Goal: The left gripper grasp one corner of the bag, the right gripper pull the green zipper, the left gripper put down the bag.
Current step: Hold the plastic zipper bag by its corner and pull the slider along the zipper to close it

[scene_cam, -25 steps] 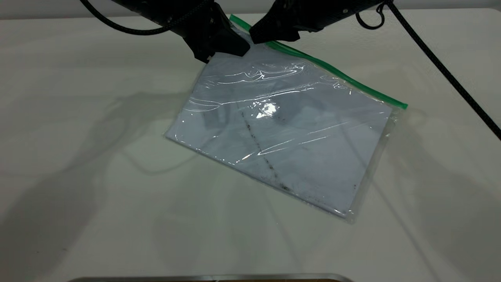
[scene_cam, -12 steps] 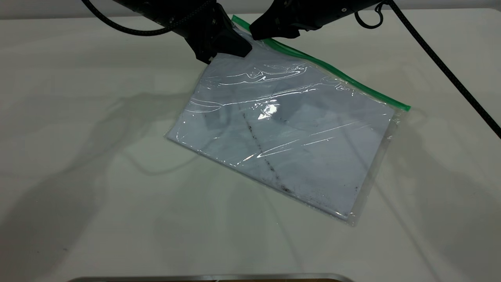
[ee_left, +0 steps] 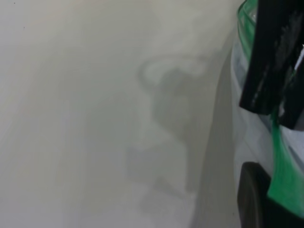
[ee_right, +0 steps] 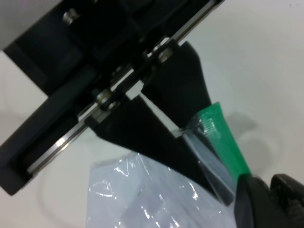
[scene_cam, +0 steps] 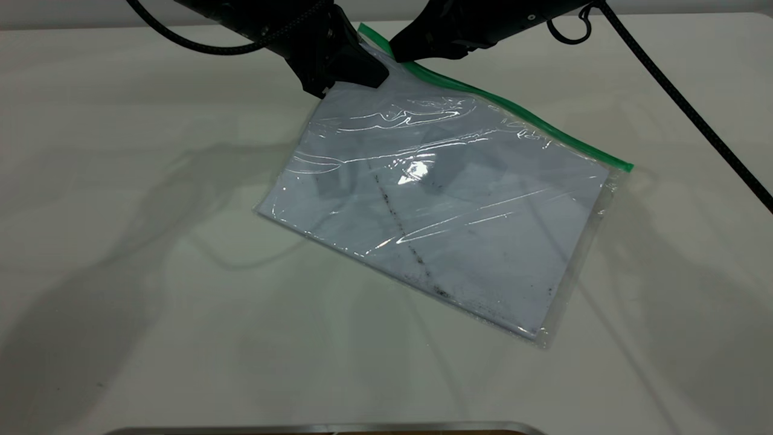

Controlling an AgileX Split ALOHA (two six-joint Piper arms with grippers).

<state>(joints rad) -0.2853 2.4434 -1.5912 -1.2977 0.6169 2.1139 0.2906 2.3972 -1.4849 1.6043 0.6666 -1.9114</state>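
We look down on a pale surface [scene_cam: 121,290] where the bag [scene_cam: 447,229], a clear pouch holding white paper with a dark diagonal smudge, lies slanted from about 11 o'clock to 4 o'clock. Most of it rests flat; only its far end at 12 o'clock is raised.

The left gripper [scene_cam: 353,75], the chunkier black claw, is clamped on the corner [scene_cam: 369,35] at the top of the exterior view. In the right wrist view its two fingers [ee_right: 161,137] pinch the clear plastic just beside the green tip, closed narrow on the bag.

The right gripper [scene_cam: 416,53], slimmer and tapered, sits just beside it at about 1 o'clock, on the green zipper [scene_cam: 519,118], which runs along the bag's far long edge down toward 3 o'clock. The left wrist view shows dark fingers [ee_left: 266,57] either side of the green strip, so we judge it pinched on the zipper near the held corner; the slider tab itself is hidden.

Compared with a second ago, the right gripper has closed its fingers without moving from its place, and the bag's raised end has lifted a little, shifting the wrinkles. The zipper's far end has barely moved. We judge the pull has not truly begun: the right gripper is settling its hold, with the whole strip left to travel.
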